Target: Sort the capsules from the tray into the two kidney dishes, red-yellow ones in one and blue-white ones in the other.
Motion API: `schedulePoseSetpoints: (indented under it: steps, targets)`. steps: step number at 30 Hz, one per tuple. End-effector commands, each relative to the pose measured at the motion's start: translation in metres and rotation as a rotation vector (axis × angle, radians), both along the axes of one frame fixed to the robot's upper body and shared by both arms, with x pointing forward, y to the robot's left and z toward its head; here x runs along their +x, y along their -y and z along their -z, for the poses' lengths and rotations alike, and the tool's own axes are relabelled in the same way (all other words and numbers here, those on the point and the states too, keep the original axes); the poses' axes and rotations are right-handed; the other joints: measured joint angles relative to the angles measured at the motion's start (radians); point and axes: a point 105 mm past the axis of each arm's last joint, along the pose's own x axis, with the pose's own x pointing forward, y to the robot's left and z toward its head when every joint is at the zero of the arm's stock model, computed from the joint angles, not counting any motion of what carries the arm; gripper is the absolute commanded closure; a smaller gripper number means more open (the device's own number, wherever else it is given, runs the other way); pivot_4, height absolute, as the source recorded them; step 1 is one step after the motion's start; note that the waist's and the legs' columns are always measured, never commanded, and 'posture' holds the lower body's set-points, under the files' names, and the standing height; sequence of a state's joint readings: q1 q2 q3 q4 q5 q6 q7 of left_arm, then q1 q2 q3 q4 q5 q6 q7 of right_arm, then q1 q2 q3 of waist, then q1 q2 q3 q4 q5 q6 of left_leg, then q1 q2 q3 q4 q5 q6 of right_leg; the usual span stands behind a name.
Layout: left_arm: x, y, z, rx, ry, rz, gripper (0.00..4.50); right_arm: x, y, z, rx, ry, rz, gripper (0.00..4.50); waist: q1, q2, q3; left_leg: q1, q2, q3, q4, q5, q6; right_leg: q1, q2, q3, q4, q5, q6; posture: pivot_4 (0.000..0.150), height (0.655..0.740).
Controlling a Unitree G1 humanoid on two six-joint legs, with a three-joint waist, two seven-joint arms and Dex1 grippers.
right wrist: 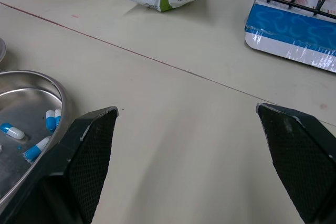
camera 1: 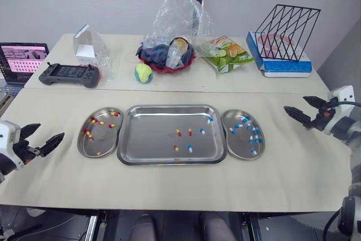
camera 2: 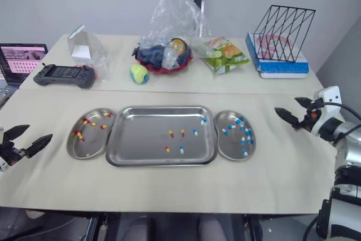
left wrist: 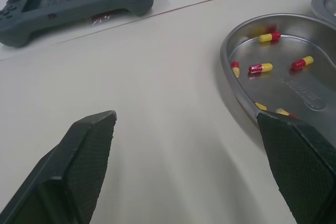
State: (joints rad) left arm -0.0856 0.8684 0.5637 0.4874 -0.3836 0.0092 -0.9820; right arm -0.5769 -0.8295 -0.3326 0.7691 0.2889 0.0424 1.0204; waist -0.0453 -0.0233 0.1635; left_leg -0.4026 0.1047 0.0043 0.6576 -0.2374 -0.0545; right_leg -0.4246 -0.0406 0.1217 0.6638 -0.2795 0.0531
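Note:
A steel tray (camera 1: 149, 136) lies in the middle of the table. It holds a few red-yellow capsules (camera 1: 179, 132) and blue-white capsules (camera 1: 202, 131). The left kidney dish (camera 1: 79, 142) touches the tray's left side and holds several red-yellow capsules (left wrist: 261, 68). On the tray's right side, the other kidney dish (camera 1: 223, 122) holds several blue-white capsules (camera 1: 255, 131). My left gripper (camera 1: 48, 132) hovers open just left of the left dish, empty. Off to the right of the other dish, my right gripper (camera 1: 295, 104) is open and empty too.
Across the back stand a laptop (camera 1: 22, 58), a game controller (camera 1: 69, 73), a clear box (camera 1: 90, 46), a green ball (camera 1: 143, 72), a red bowl under a plastic bag (camera 1: 169, 55), a snack bag (camera 1: 225, 53), and a wire rack (camera 1: 285, 23) on a blue box (camera 1: 285, 66).

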Motion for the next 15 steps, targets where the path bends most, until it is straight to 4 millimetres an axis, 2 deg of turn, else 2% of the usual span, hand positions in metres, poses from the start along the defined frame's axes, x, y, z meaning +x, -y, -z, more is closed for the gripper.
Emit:
schedulePoseSetpoints:
  steps: [1, 15]
  targets:
    - [0.0014, -0.0042, -0.0140, 0.038, 0.034, -0.008, 0.00, -0.0002, -0.0002, -0.0159, -0.012, 0.067, -0.005, 0.05, 0.001, 0.000, 0.000, 0.000, 0.000, 0.000, 0.000, 0.000, 0.000, 0.000, 0.000, 0.000, 0.000, 0.000, 0.000, 0.150, 0.7180]
    - [0.0066, 0.0007, -0.0204, -0.012, 0.016, 0.053, 0.00, 0.0027, -0.0088, -0.0165, -0.002, 0.050, -0.038, 0.05, 0.002, 0.000, 0.000, 0.000, 0.000, 0.000, 0.000, 0.000, 0.000, 0.001, 0.000, 0.000, 0.000, 0.000, 0.000, 0.150, 0.7180]
